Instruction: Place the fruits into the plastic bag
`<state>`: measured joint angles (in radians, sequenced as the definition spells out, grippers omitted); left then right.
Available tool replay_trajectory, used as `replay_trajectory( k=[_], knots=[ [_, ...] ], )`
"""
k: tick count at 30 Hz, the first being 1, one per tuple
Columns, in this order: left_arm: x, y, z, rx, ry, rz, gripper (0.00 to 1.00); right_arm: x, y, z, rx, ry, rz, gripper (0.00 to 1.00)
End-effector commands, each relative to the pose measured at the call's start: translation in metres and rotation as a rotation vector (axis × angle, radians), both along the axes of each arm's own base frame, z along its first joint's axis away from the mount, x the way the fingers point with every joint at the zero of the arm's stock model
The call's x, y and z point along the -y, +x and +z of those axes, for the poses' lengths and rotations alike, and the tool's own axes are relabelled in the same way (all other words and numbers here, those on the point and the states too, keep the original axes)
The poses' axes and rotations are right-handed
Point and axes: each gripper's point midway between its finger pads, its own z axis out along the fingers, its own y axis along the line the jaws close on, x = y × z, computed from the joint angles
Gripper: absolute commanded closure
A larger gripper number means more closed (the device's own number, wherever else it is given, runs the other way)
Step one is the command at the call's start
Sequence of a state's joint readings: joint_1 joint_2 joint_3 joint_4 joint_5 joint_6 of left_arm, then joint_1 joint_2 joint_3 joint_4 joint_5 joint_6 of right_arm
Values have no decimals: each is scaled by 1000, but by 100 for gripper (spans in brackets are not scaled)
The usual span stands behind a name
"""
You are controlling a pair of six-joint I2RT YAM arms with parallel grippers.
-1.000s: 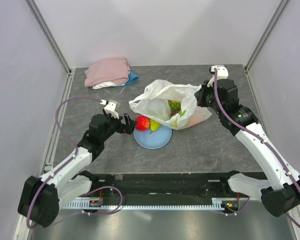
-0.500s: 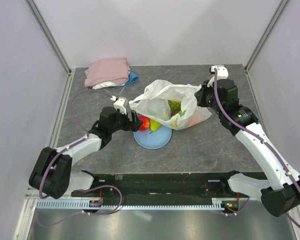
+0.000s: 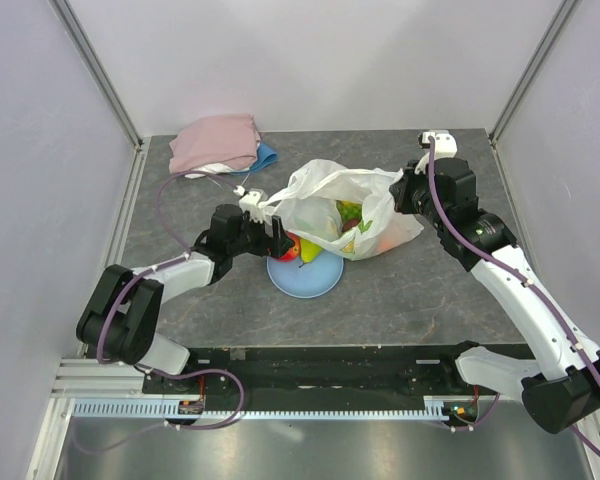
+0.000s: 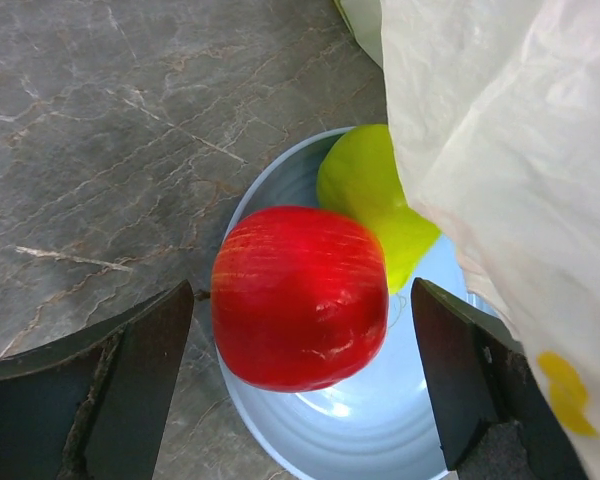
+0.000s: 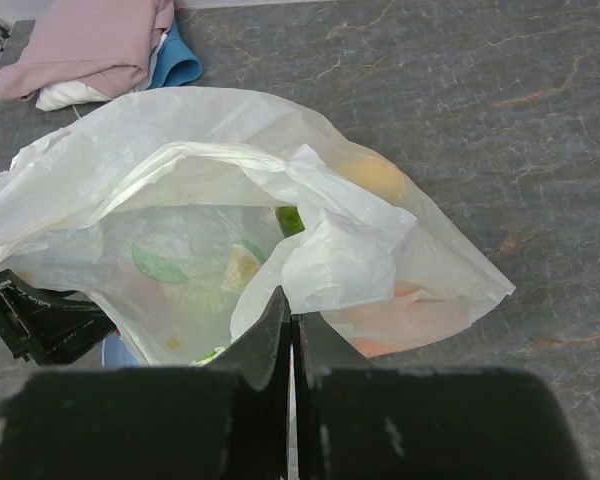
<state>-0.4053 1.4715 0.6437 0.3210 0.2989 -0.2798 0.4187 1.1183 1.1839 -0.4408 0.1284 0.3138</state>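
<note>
A red apple [image 4: 298,295] and a yellow-green pear [image 4: 365,195] lie on a light-blue plate [image 4: 380,440], right beside the plastic bag [image 4: 500,150]. My left gripper [image 4: 302,290] is open, with one finger on each side of the apple. In the top view the left gripper [image 3: 278,238] is over the plate's left rim [image 3: 305,282]. My right gripper [image 5: 291,320] is shut on the plastic bag's edge [image 5: 330,260] and holds its mouth up; it shows in the top view [image 3: 405,190] at the bag's right side. Green [image 3: 350,210] and orange [image 3: 388,240] fruits show inside the bag [image 3: 325,190].
A folded pink cloth [image 3: 215,142] on a blue item [image 3: 265,157] lies at the back left. Enclosure walls and metal posts ring the grey stone-look table [image 3: 430,290].
My left arm has reached right toward the plate, and its open fingers now flank the red apple. The right arm and the bag have not moved.
</note>
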Motion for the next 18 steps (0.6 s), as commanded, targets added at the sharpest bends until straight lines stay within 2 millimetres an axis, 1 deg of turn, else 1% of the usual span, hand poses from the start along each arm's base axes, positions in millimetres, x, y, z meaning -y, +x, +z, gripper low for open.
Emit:
replay_trajectory(
  k=[1,4,7,13,17,18],
  knots=[
    [12,8,10,31,-27,-52,4,3,2,3,23,2,-9,100],
    [10,8,0,9,-12,-50,3,2,3,4,24,4,-8,100],
    [11,8,-2,5,-12,-51,5,2,3,2,18,3,-8,100],
    [9,11,6,38,-16,-33,15,4,2,4,24,2,-11,100],
    [8,11,14,67,-29,-26,26,4,3,3,24,2,-13,100],
    [7,10,15,71,-31,-22,27,4,3,2,20,1,-12,100]
  ],
)
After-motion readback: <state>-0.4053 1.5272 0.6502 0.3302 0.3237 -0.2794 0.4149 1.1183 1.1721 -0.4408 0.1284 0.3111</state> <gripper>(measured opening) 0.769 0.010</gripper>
